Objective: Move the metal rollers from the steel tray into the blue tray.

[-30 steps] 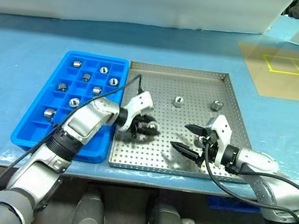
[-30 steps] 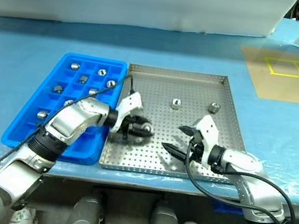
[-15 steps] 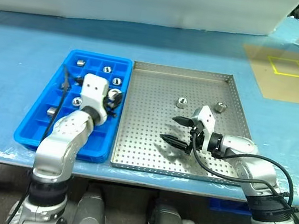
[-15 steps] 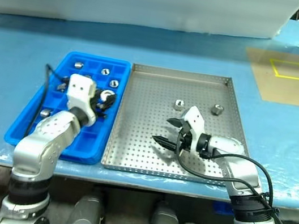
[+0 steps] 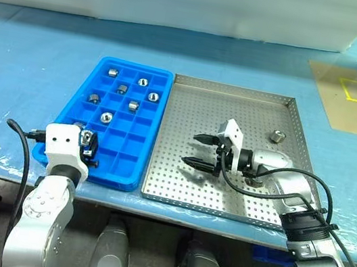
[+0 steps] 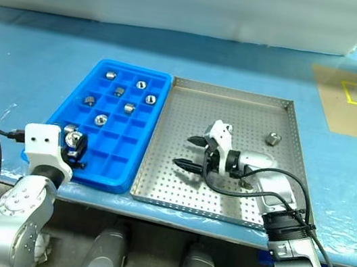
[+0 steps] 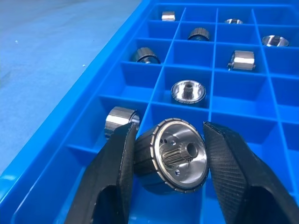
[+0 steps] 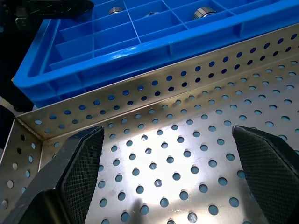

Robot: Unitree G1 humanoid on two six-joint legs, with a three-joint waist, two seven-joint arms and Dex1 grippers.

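- Resting side by side on a table under blue sheeting (image 5: 32,68) are two trays: the blue tray (image 5: 131,179) on the left and the steel tray (image 5: 240,93) touching it on the right.
- The blue tray is a grid of small square compartments. Six metal rollers (image 5: 106,117) lie in separate compartments in its far half, one more sits near the middle, and another sits in a compartment along its left edge, near the front.
- The left gripper (image 7: 164,161) is at the near left corner of the blue tray. Its two black fingers (image 7: 114,182) are clamped on either side of a shiny roller with a ridged rim and a toothed dark bore.
- In the left wrist view this held roller (image 7: 171,155) hangs just above a near compartment of the blue tray, its hollow end facing the camera.
- The steel tray has a perforated floor and a low raised rim. One roller (image 5: 277,136) stands near its far right corner. Another small piece may sit beside the right forearm, but it is too hidden to tell.
- The right gripper (image 5: 197,150) is over the middle of the steel tray, pointing left toward the blue tray. Its jaws stand wide apart with nothing between them.
- In the right wrist view its fingertips (image 8: 84,154) frame bare perforated floor, with the steel rim and blue tray wall beyond.
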